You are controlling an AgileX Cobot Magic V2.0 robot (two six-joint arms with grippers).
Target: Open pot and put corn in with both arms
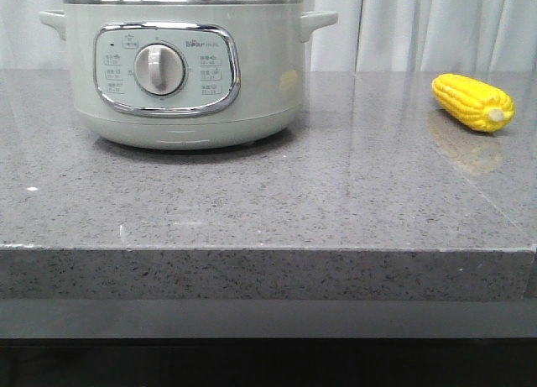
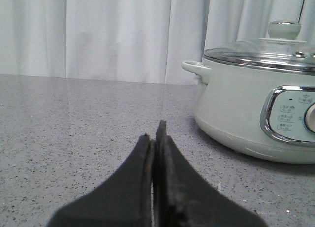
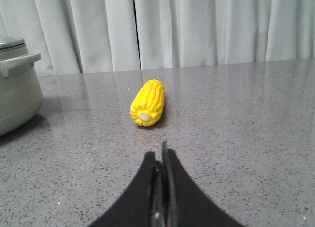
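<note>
Bare speckled grey stone countertop (image 1: 336, 194) is lying open between the large pale grey-green lidded cooker (image 1: 180, 68) and the small yellow corn ear (image 1: 472, 102), well apart.

Grey speckled table (image 1: 252, 211) carries pot (image 1: 180, 68) and corn (image 1: 471, 102), well apart.

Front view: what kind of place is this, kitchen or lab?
Probably a staged kitchen-style test bench: a grey speckled stone countertop, an electric pot beside a corn, and plain white curtains as backdrop.
</note>
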